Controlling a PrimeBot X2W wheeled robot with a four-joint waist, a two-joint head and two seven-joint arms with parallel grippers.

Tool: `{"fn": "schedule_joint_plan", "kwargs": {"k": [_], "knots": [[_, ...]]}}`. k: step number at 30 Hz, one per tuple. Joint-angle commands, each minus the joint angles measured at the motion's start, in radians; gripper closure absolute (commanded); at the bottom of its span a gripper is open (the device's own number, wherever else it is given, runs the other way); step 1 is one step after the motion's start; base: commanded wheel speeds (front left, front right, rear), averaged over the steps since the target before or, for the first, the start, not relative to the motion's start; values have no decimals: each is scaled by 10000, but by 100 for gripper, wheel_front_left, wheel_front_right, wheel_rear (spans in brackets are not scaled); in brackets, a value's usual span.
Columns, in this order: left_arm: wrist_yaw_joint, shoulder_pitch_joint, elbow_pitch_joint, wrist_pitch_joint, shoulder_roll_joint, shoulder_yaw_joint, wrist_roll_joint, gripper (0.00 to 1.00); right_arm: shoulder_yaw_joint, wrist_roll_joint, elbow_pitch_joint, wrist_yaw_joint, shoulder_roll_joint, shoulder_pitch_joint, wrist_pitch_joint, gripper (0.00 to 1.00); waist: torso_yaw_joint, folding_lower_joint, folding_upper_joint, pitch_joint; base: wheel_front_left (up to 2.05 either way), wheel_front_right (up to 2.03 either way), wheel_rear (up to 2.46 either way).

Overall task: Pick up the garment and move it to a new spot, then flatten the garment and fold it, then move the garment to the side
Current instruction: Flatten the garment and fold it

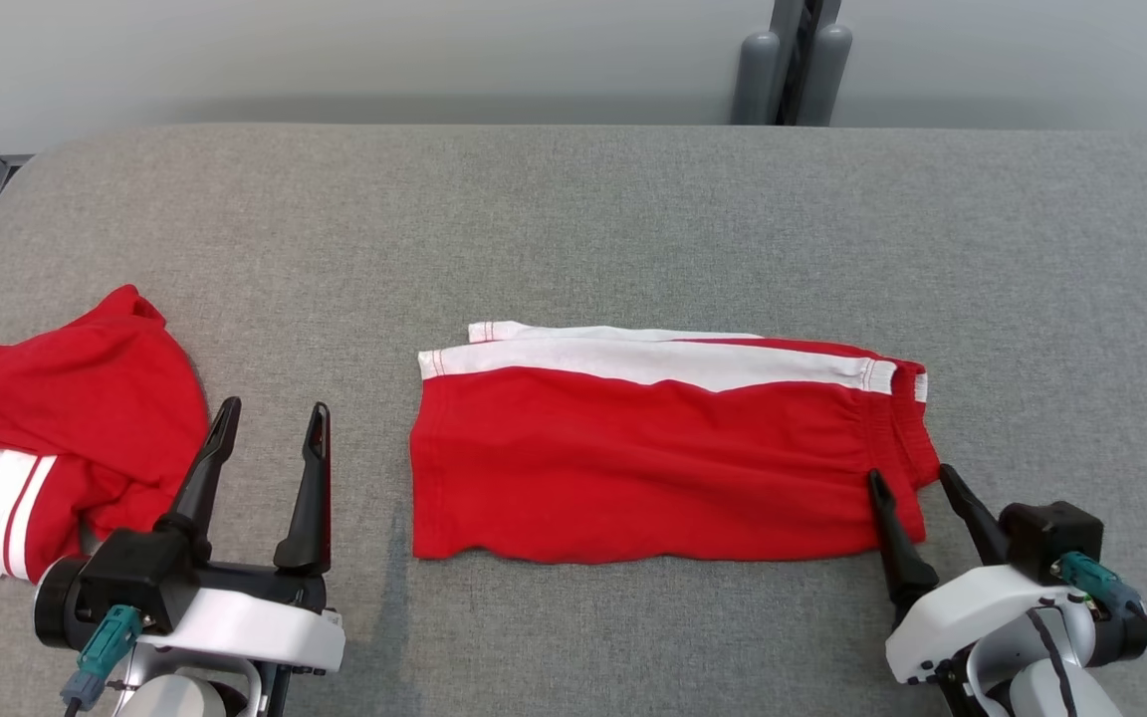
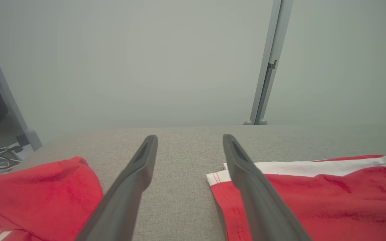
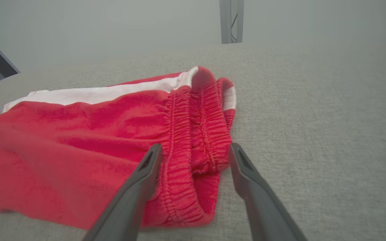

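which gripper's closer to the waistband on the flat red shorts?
Right. The right gripper sits at the waistband, open jaws straddling its near corner. The left gripper is off the opposite hem end, over bare grey surface between the shorts and the crumpled red garment.

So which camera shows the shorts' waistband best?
The right wrist view: the waistband sits close, gathers clear. The head view shows it small, at the shorts' right end; the left wrist view catches their hem end.
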Motion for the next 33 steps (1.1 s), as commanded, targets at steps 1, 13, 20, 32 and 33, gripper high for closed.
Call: {"fn": "schedule_joint_plan", "kwargs": {"k": [1, 13, 20, 32, 33], "knots": [[-52, -189, 33, -27, 3, -2, -37, 0, -122, 112, 117, 2, -63, -142, 94, 0, 14, 0, 0, 53, 0, 0, 0], [-167, -402, 212, -40, 14, -48, -65, 0, -52, 1365, 692, 2, -41, -866, 2844, 50, -96, 0, 0, 337, 0, 0, 0], [-183, -460, 305, -47, -32, -58, -114, 0, -281, 1534, -165, 2, -63, -893, 3615, 100, -68, 0, 0, 406, 0, 0, 0], [-213, -418, 258, -58, 7, -13, -73, 0, -2635, 2663, -1450, 0, -68, 418, 4218, 100, -327, 0, 0, 473, 0, 0, 0], [-210, -424, 247, -58, 16, -9, -73, 0, -2733, 2743, -1533, 0, -68, 443, 4250, 100, -365, 0, 0, 481, 0, 0, 0]]}}
